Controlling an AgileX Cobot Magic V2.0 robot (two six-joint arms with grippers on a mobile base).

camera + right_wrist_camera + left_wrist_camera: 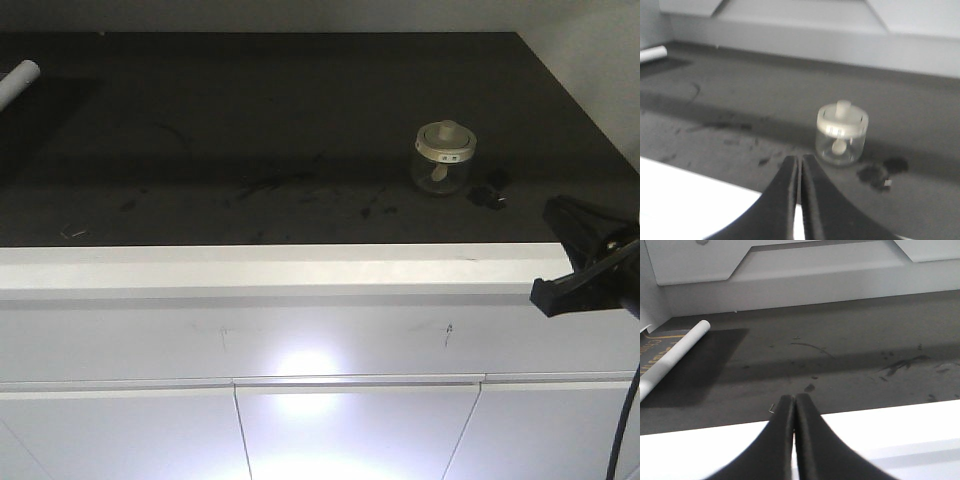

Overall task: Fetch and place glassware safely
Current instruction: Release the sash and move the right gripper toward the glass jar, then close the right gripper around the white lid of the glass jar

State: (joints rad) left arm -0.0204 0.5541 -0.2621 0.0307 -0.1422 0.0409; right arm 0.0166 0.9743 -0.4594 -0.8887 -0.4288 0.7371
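The glassware is a small squat clear jar (444, 157) with a cream-white knobbed lid. It stands upright on the dark countertop (250, 130) at the right. It also shows in the right wrist view (842, 133). My right gripper (800, 159) is shut and empty, short of the jar and to the right of it, over the counter's front edge. In the front view the right gripper (585, 265) hangs at the right, in front of the counter. My left gripper (793, 399) is shut and empty over the front edge, far left of the jar.
A white tube (17, 83) lies at the counter's far left, also in the left wrist view (675, 354). A dark smudge with a small scrap (490, 193) lies right of the jar. The white front edge (260, 268) tops white drawers. A white wall panel (805, 270) backs the counter.
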